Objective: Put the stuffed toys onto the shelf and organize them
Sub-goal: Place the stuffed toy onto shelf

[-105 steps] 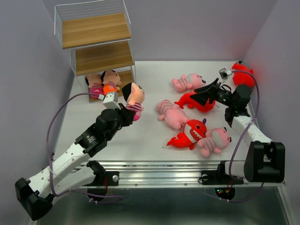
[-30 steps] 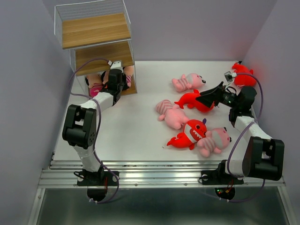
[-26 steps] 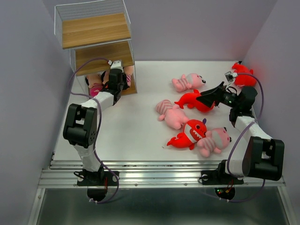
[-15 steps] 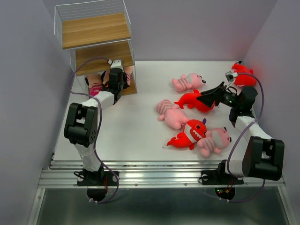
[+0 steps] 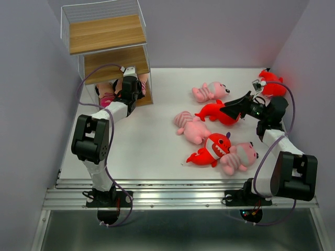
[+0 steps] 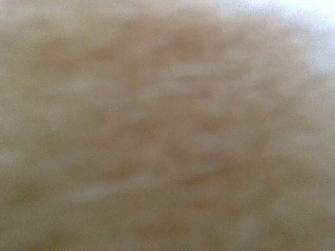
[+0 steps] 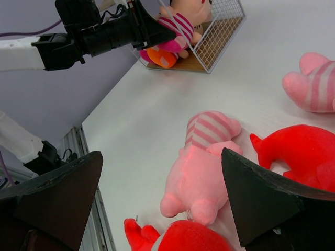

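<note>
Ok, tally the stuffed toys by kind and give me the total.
Black-haired dolls: 3, at the bottom tier of the shelf, partly hidden
Red sharks: 3
Pink striped animals: 3
Total: 9

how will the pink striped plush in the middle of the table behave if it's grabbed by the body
The pink striped plush looks soft and stuffed, so it would probably squash and flop in a grip. It lies flat, so a push should slide it, not roll it.
</note>
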`<state>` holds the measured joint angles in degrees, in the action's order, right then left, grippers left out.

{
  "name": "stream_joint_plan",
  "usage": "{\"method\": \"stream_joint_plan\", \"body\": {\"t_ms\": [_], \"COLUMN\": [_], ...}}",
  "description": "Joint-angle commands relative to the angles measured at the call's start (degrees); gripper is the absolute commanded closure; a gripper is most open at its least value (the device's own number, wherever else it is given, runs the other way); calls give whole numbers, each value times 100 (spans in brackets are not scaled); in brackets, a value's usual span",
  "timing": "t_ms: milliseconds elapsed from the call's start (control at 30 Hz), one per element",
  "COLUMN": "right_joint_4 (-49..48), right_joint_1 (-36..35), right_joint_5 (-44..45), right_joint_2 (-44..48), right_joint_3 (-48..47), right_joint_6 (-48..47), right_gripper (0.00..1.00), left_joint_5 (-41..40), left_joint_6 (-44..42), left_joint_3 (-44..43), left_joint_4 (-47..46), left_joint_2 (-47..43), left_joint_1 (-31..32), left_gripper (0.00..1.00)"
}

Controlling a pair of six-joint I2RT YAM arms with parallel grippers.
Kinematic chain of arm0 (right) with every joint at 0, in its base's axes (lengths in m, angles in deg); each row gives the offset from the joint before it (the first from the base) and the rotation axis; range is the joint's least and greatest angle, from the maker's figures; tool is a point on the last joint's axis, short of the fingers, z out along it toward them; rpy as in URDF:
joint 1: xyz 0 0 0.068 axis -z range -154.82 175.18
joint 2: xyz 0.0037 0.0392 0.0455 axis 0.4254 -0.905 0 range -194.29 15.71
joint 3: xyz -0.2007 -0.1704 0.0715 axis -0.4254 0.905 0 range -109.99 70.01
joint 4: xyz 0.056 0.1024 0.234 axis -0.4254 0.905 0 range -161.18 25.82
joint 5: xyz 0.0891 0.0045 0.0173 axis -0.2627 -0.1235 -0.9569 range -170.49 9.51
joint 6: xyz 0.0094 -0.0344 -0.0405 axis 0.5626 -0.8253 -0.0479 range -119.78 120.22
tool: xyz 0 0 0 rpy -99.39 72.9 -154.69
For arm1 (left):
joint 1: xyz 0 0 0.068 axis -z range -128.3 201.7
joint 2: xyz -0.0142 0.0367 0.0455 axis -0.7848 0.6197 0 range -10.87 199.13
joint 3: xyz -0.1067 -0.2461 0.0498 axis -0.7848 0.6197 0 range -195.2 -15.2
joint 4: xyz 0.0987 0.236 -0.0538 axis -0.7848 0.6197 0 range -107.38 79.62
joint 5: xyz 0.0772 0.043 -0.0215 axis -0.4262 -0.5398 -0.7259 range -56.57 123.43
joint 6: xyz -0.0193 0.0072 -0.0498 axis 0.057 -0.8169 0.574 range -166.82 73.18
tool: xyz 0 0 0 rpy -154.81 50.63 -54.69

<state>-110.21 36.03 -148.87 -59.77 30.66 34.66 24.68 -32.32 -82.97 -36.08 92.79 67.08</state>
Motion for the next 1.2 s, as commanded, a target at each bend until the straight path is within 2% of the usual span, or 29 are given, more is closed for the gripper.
{"method": "stream_joint_plan", "body": {"t_ms": [0,367,533,567,967,1067,1167], "right_joint_4": [-387,-483,-545,-553,-659,-694,-729], "right_joint_1": [49,101,101,101,154,154,154], "right_joint_5": [-97,-141,-149,-149,-167,-176,-176], "right_joint_2": [-28,-89,-98,-98,-116,-107,-116], "right_joint_3": [-2,7,24,24,42,50,59], "right_joint_6": [37,133,186,195,283,318,336], "right_gripper": [0,0,0,0,0,0,0], "left_joint_5": [-47,-127,-92,-83,-30,-21,-4], "left_joint_6": [88,105,105,105,114,123,123], "left_joint_3": [53,-17,-17,-26,-79,-79,-87], "left_joint_4": [-90,6,33,33,130,138,156], "left_joint_2": [14,58,58,58,76,76,67], "left_joint_1": [-17,-17,-17,-17,-17,-26,-26], "left_gripper": [69,50,47,43,37,29,28]}}
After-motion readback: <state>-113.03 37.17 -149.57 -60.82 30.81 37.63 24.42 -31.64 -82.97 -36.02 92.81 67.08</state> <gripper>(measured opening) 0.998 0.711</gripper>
